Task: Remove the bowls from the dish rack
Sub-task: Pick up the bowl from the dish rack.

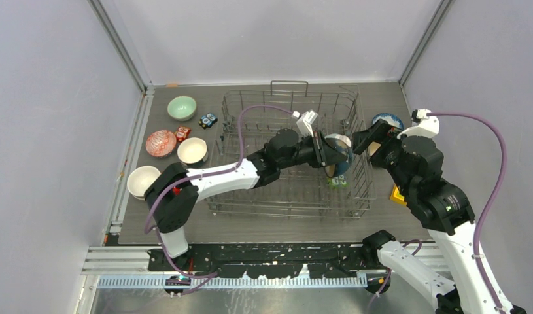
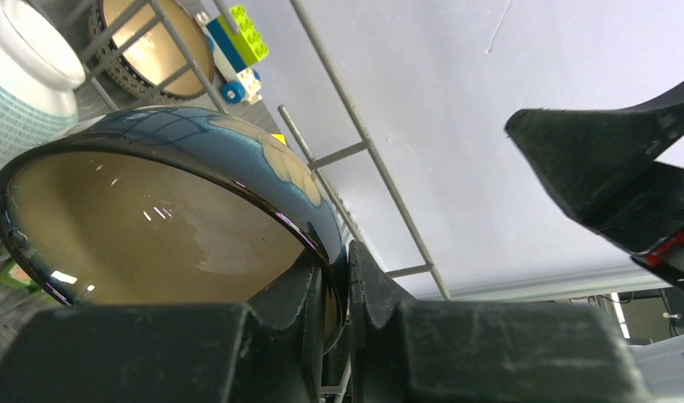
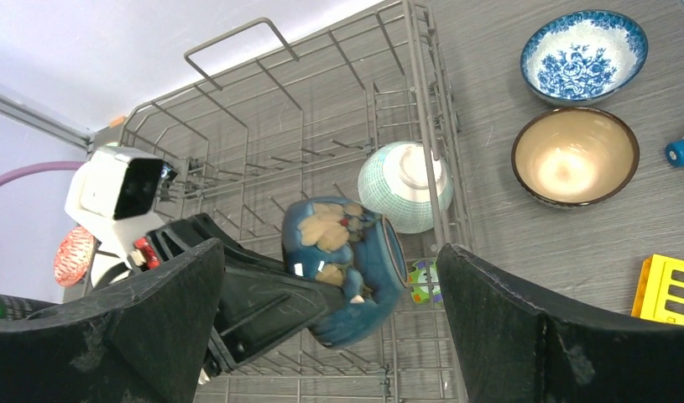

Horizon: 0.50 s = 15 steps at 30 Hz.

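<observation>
Over the right end of the dish rack (image 1: 283, 209), the dark blue bowl (image 3: 347, 252) hangs tipped on its side. Its rim is pinched between the closed fingers of the left gripper (image 2: 336, 269), one finger inside the tan glaze and one outside. How far it is above the tines cannot be told. Just beside it, a white-teal bowl (image 3: 403, 186) stands on edge against the rack's right wall, ungripped. No other bowl shows in the rack.

The right gripper (image 3: 330, 250) hovers above that side, fingers spread wide and holding nothing.

Six bowls already sit on the table. To the rack's left are a mint green bowl (image 1: 182, 108), a red-patterned bowl (image 1: 161, 142), a white bowl (image 1: 192, 150) and a second white bowl (image 1: 144, 181). To its right are a blue-and-white floral bowl (image 3: 583, 54) and a brown-rimmed tan bowl (image 3: 575, 155). The job looks mostly done: the held bowl needs setting down, then the white-teal one fetched.
</observation>
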Available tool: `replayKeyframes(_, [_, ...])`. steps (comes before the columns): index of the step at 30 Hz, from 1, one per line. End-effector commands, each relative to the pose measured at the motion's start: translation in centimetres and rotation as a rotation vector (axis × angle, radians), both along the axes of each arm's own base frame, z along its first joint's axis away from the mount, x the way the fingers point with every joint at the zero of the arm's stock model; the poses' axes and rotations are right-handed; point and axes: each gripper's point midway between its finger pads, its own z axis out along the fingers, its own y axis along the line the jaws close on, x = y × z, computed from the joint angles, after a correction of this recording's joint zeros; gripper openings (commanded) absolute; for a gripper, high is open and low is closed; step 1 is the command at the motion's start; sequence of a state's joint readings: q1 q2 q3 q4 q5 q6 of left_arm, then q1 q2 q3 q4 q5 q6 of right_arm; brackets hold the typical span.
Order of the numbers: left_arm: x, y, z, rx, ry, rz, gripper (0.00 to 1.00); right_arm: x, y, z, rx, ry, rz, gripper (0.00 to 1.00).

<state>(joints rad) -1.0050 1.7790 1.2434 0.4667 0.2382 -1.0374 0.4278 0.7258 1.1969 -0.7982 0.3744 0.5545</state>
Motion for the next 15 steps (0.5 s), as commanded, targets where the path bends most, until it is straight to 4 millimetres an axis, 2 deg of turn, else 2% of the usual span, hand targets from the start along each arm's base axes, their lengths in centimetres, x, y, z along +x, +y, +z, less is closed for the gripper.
replayKeyframes(1, [-0.5,2.0,11.2,-0.244,-0.197,-0.003,0.0,-0.4,0.0,2.1,0.017,-0.056,0.015,1.0])
replayKeyframes(8, [-0.1,4.3,14.8,-0.253,-0.283,0.021,0.0,-0.8,0.0,4.5,0.029,-0.107,0.032,1.0])
replayKeyframes(12, [-0.4,6.7,17.4,-0.225,-0.381,0.046,0.0,-0.8,0.7,5.7,0.046,-0.14,0.066,1.0])
replayKeyframes(15, [-1.4,8.7,18.4,-0.13,-0.482,0.044,0.0,-0.8,1.7,6.7,0.054,-0.157,0.114,1.0])
